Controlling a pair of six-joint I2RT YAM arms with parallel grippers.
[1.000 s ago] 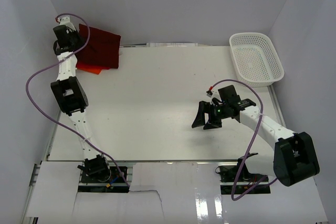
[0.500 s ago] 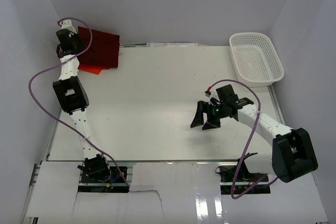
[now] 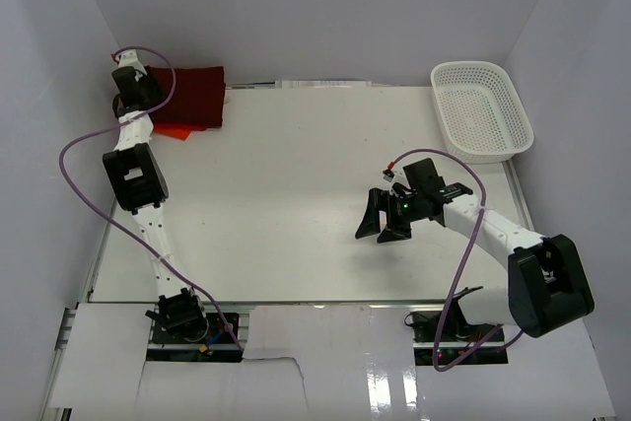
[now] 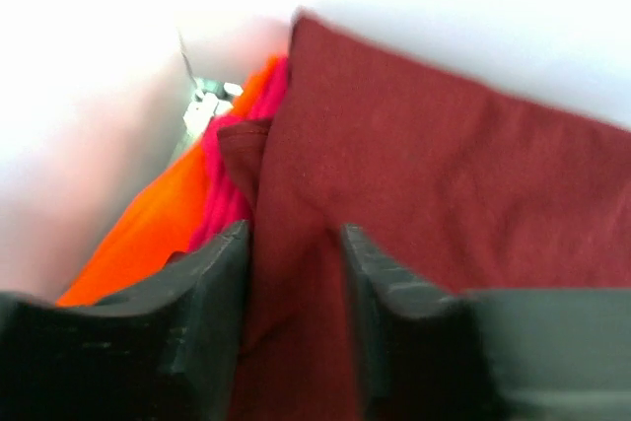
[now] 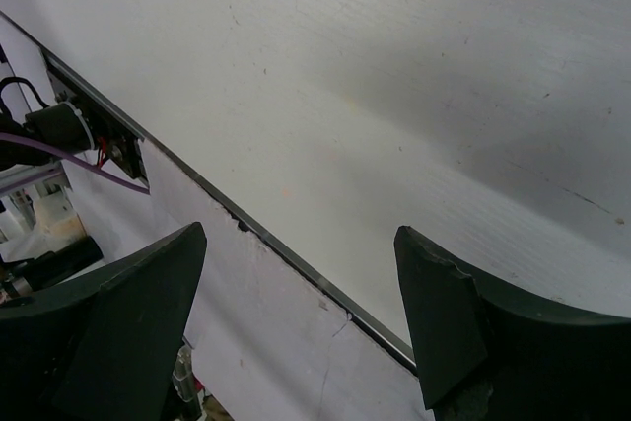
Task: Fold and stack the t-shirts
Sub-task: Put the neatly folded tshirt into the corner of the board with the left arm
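Observation:
The t-shirts lie stacked in the far left corner. The dark maroon t-shirt (image 3: 192, 91) is on top, folded flat. In the left wrist view the maroon t-shirt (image 4: 444, 175) covers a crimson-red t-shirt (image 4: 232, 175) and an orange t-shirt (image 4: 148, 234), whose edges stick out on the left. An orange edge (image 3: 173, 129) also shows in the top view. My left gripper (image 3: 146, 98) (image 4: 296, 239) sits at the stack's left edge, its jaws about half open with a ridge of maroon cloth between them. My right gripper (image 3: 380, 219) (image 5: 301, 244) is wide open and empty above the bare table, right of centre.
A white mesh basket (image 3: 481, 110) stands at the far right corner. The white table (image 3: 296, 165) lies between the arms. The enclosure walls stand close behind and left of the stack. The right wrist view shows the table's near edge (image 5: 296, 258).
The shirt stack has stayed roughly in place, while my left gripper has moved down. My right gripper has drifted slightly left.

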